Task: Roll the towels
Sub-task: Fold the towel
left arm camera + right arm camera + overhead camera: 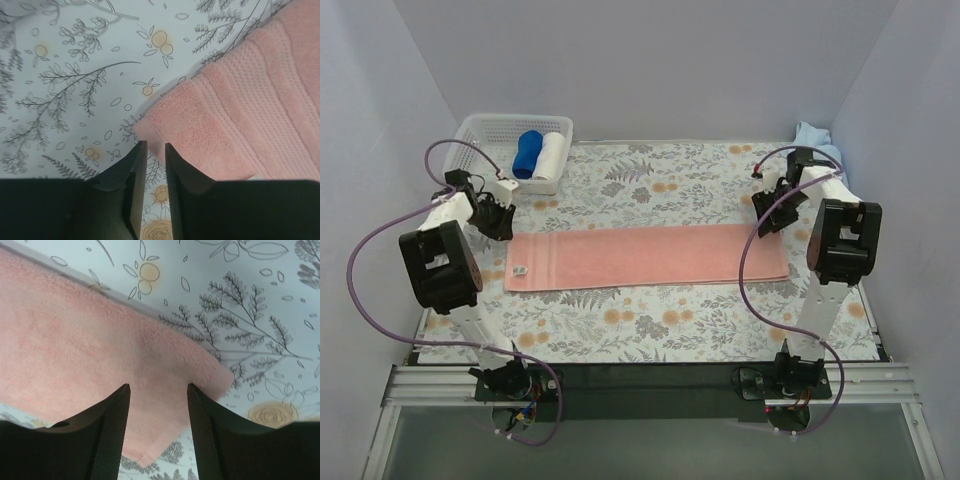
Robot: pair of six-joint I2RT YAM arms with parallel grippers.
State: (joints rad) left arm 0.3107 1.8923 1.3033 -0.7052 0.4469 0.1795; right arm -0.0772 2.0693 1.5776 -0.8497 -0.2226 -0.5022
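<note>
**Item 1: pink towel** (650,257). It lies flat on the surface (650,180), folded into a long strip at mid-table, and no part of it is rolled yet. Its long axis runs left to right, with the short ends facing the two arms. A small tag (520,270) sits near the left end, which shows woven bands.

**Item 2: light-blue towel** (817,138). It is bunched in the far right corner, well apart from the pink one, and is untouched.

**Item 3: left gripper** (154,145). It is above the far left corner of the pink towel, with the corner just ahead of its tips. The jaws are parted by a slim gap and hold nothing.

**Item 4: right gripper** (159,387). It is over the far right corner of the pink towel, with cloth showing beneath and between the jaws. The jaws are spread and grip nothing.

**Item 5: basket** (480,130). It stands at the far left and holds a dark-blue roll (529,153) and a white roll (553,152).

**Handling note (judgement).**
- The strip looks laid out and ready, and the next step is probably the first turn of the roll.
- Start at one short end and take the hem across its full width.
- Fold that hem over tightly and keep the turn square to the long axis, so the side edges stack evenly and do not form a cone.
- Press lightly as the roll travels, because terry cloth springs back and loosens.
- The far end needs to stay flat, since a dragged strip will skew.
</note>
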